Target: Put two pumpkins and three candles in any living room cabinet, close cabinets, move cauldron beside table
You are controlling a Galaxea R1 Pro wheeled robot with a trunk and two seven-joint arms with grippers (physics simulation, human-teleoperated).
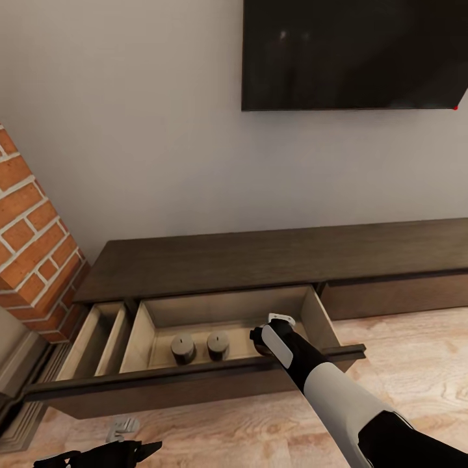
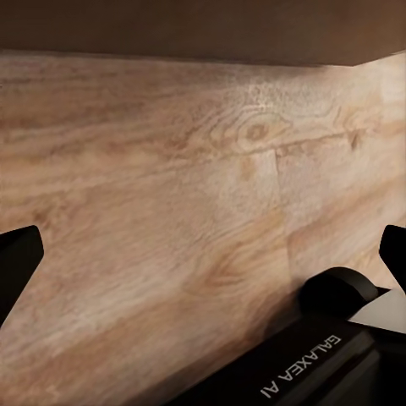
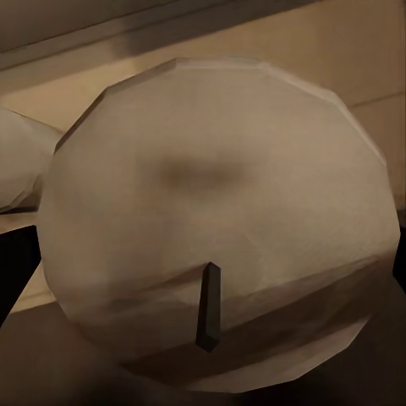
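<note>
Brownish-grey, faceted candle (image 3: 216,220) — short dark wick — sits between the right fingers (image 3: 17,271); grip cannot be told.

Open cabinet (image 1: 195,383) drawer holds two candles (image 1: 183,348)

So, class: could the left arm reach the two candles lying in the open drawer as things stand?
Probably yes. The drawer is pulled open, and the two candles sit uncovered in it. The left pincer hangs low in front of the drawer; it would have to rise over the front.
</note>
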